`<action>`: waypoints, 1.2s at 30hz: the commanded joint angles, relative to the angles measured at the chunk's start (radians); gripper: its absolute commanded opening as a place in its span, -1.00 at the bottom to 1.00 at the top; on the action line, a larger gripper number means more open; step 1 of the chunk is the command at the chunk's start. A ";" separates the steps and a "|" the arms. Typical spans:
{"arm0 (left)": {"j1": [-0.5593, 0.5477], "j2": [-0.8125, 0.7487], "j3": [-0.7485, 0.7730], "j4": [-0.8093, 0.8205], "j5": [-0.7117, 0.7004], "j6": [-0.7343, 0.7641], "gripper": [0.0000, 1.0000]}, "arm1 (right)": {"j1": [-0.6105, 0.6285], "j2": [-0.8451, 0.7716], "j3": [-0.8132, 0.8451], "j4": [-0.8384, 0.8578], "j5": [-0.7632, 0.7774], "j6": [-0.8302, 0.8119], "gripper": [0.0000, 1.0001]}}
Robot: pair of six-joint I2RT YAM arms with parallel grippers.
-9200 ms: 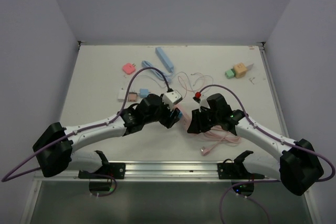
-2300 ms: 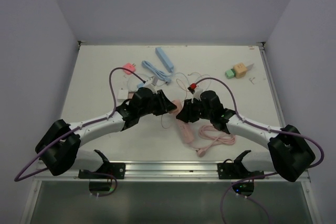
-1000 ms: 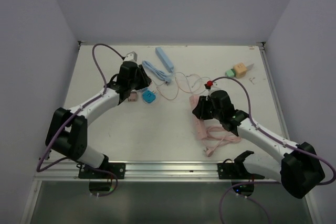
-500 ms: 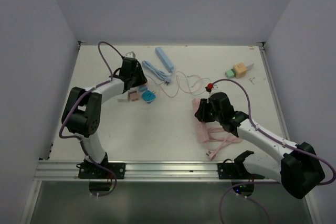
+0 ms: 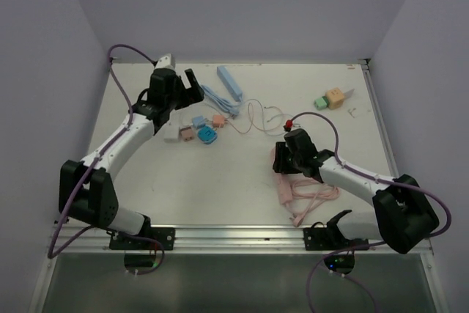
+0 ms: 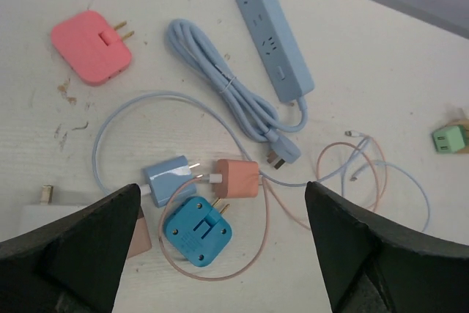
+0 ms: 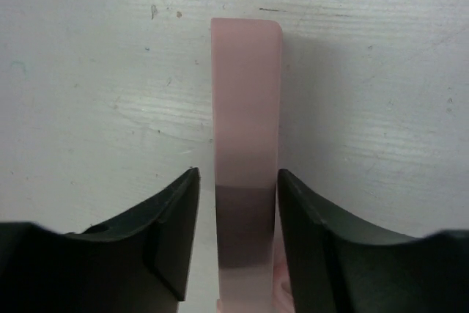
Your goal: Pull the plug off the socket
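Hovering with left gripper (image 6: 222, 194) spread wide above loose teal plug (image 6: 198, 229), left of table (image 5: 146, 181) middle; straddling pink power strip (image 7: 245, 93) toward near edge with right gripper (image 7: 238, 181) fingers narrow, clasped or not, cannot tell

No legible text, label, brand, number or sign is showing in any view; the blue power strip (image 6: 271, 31) and the pink socket strip (image 7: 245, 108) are showing only plain, unlettered surfaces.
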 commanded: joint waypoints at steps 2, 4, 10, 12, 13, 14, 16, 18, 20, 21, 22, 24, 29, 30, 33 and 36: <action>0.005 -0.191 0.046 -0.077 -0.027 0.069 0.99 | 0.000 -0.016 0.066 -0.045 0.059 0.054 0.20; 0.005 -0.275 0.042 -0.111 -0.039 0.101 0.99 | 0.000 -0.042 0.077 -0.097 0.085 0.083 0.51; 0.005 -0.477 -0.032 -0.168 -0.134 0.202 0.99 | 0.000 -0.213 0.086 -0.285 0.209 0.205 0.90; 0.005 -0.520 -0.066 -0.177 -0.183 0.225 0.99 | 0.000 -0.284 0.079 -0.378 0.262 0.250 0.95; 0.005 -0.562 -0.107 -0.176 -0.202 0.242 0.99 | 0.000 -0.305 0.075 -0.406 0.278 0.300 0.97; 0.005 -0.583 -0.129 -0.164 -0.245 0.247 0.99 | 0.000 -0.333 0.071 -0.432 0.299 0.325 0.97; 0.005 -0.643 -0.197 -0.145 -0.283 0.256 0.99 | 0.000 -0.347 0.056 -0.492 0.309 0.405 0.98; 0.005 -0.672 -0.241 -0.116 -0.325 0.261 0.99 | -0.001 -0.349 0.027 -0.512 0.298 0.459 0.98; 0.005 -0.697 -0.287 -0.099 -0.343 0.262 0.99 | -0.003 -0.344 -0.003 -0.497 0.284 0.537 0.97; 0.005 -0.697 -0.302 -0.097 -0.345 0.262 0.99 | -0.006 -0.338 -0.035 -0.467 0.274 0.580 0.96; 0.005 -0.696 -0.307 -0.096 -0.345 0.262 0.99 | -0.006 -0.332 -0.052 -0.451 0.263 0.598 0.94; 0.005 -0.683 -0.311 -0.100 -0.328 0.264 0.99 | -0.006 -0.318 -0.093 -0.390 0.255 0.627 0.83; 0.003 -0.686 -0.324 -0.107 -0.303 0.264 0.99 | -0.007 -0.182 -0.100 -0.188 0.199 0.531 0.23; 0.003 -0.694 -0.328 -0.107 -0.303 0.265 0.99 | -0.006 -0.148 -0.084 -0.137 0.188 0.496 0.11; 0.005 -0.705 -0.334 -0.105 -0.315 0.270 0.99 | -0.006 0.010 0.006 -0.053 0.124 0.422 -0.41; 0.005 -0.706 -0.339 -0.104 -0.335 0.276 0.99 | -0.001 0.176 0.115 0.021 0.041 0.384 -0.72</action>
